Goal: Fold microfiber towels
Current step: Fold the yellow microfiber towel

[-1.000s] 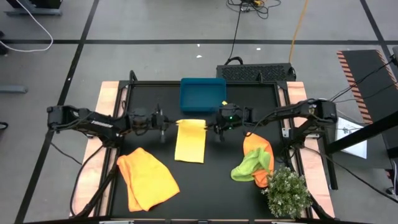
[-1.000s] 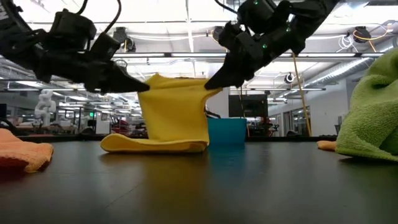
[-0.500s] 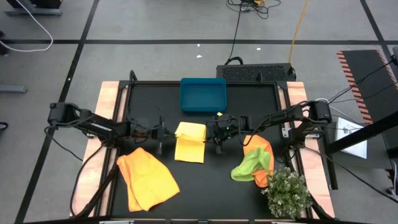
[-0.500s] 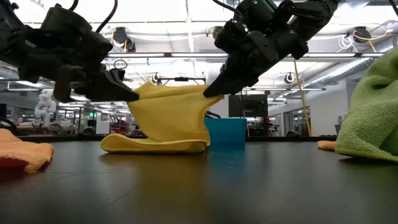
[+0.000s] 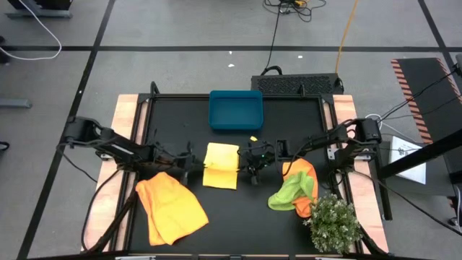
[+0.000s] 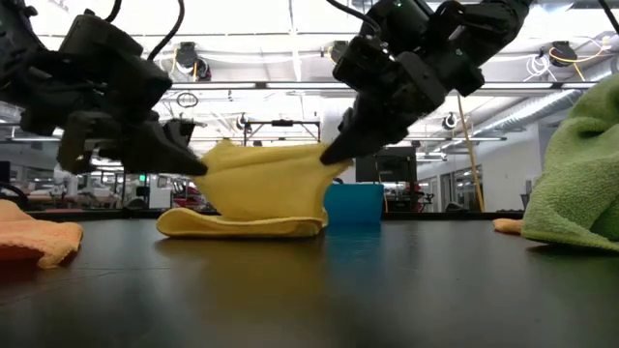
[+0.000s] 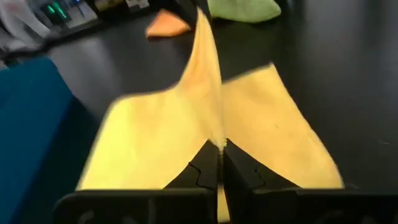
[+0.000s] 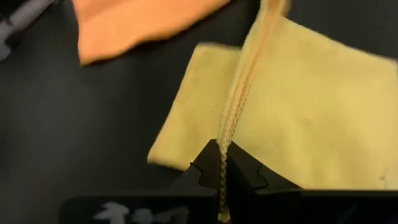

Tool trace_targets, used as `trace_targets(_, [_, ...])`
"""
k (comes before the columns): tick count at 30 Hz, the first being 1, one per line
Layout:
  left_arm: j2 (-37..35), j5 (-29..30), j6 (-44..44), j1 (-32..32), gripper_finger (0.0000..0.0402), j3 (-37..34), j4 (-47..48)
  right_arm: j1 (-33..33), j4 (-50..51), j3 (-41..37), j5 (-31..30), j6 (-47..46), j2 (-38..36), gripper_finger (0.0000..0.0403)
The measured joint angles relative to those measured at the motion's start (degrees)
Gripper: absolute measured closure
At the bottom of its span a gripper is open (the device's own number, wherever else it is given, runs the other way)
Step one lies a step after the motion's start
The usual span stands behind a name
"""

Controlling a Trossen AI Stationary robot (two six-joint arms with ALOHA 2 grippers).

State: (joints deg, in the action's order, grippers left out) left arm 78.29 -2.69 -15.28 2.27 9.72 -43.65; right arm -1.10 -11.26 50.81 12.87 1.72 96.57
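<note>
The pale yellow towel (image 5: pixel 221 165) lies mid-table with its near part flat and its far end raised (image 6: pixel 266 179). My left gripper (image 5: pixel 193 160) and my right gripper (image 5: pixel 247 160) are each shut on one side of that raised end, a little above the table. An orange towel (image 5: pixel 172 208) lies crumpled at the near left. A lime green towel (image 5: pixel 289 193) rests bunched on a second orange towel (image 5: pixel 300 173) at the near right. My left gripper pinches the left corner of the yellow towel's raised end (image 7: pixel 214 134) between its two fingers, slanting down from the table's left. The cloth stands up from the fingers as a thin edge; its lower part (image 6: pixel 237 224) lies on the table. My right gripper pinches the right corner of the raised end (image 8: pixel 231 134) between its two fingers, slanting down from the table's right. The hemmed edge runs between the fingers. The raised cloth spans between both grippers with a slight sag (image 6: pixel 271 150).
The teal tray (image 5: pixel 235 110) stands at the far middle, behind the yellow towel. The bushy green plant (image 5: pixel 333 222) stands at the near right corner. Bare black table top (image 5: pixel 238 224) lies near the front middle.
Both grippers have gone toward the table's near edge and down, still shut on the yellow towel's raised end. That end has come over the part lying flat, which has stayed in place, and the raised cloth stands lower than before.
</note>
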Motion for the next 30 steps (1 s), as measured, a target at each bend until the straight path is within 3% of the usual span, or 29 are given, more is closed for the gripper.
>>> trace_targets(8, [2.78,0.09,2.41,0.65,0.0331,-0.22,1.01,-1.20,0.60,-0.17,0.23,-1.01,-0.02,0.0403])
trace_targets(15, [2.44,1.89,4.39,0.65,0.0289,-0.14,-5.48,-1.28,-0.76,-0.09,-0.54,-1.46,-0.02,0.0403])
trace_targets(19, [2.43,-2.56,10.30,-0.01,0.0268,-0.08,-10.46,-1.25,-0.84,-0.07,-0.73,-1.46,-0.02,0.0403])
trace_targets(25, [2.39,-11.52,23.20,-4.41,0.0219,0.93,-9.74,-1.22,-0.94,-0.01,-0.73,-1.47,-0.02,0.0403])
trace_targets(30, [2.39,-12.74,30.64,-6.80,0.0160,0.93,-9.63,-1.22,-0.95,0.02,-0.71,-1.46,-0.02,0.0403])
